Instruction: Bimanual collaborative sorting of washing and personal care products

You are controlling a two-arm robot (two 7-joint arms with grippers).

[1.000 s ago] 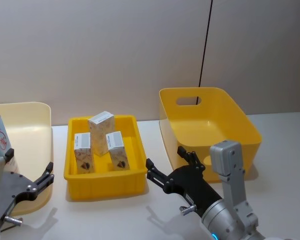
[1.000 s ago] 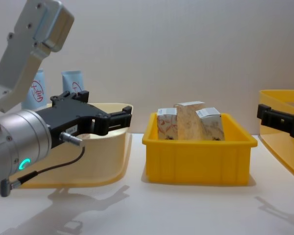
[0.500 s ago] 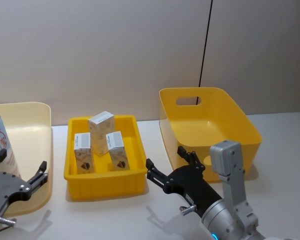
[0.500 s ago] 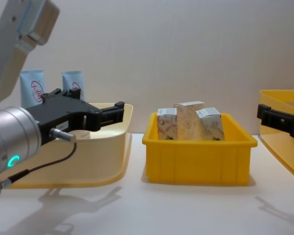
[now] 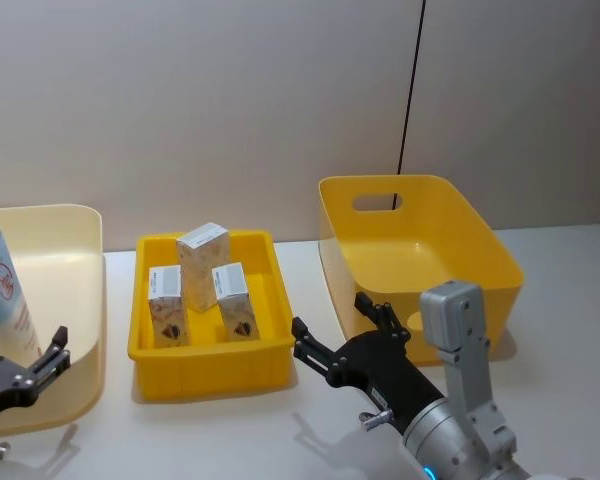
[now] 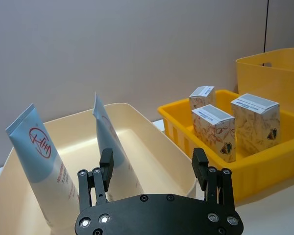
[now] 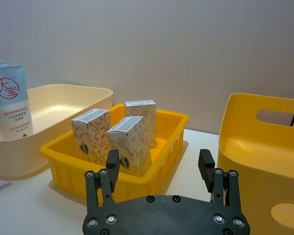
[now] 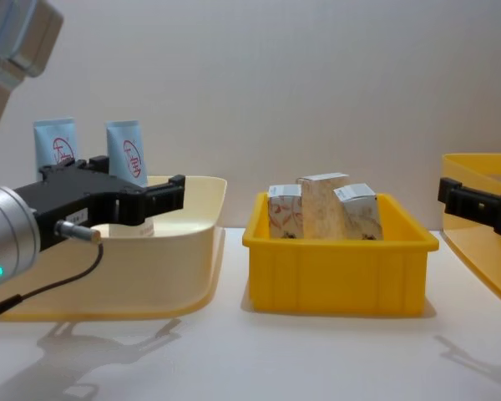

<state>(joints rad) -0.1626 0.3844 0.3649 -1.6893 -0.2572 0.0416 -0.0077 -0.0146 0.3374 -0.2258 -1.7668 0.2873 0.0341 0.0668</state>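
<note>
The left pincer (image 6: 153, 160) has drawn back toward the robot's left and closer to its body, and its spread fingers have slid off the cream bin's (image 8: 163, 267) front corner. This has uncovered more of the light-blue tube (image 5: 4, 298) standing inside.

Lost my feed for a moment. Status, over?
Left hand open, empty, at cream bin's near side. Right hand open, empty, by yellow tray's front corner. Two tubes standing in cream bin, three cartons in tray. Nothing in the way.
</note>
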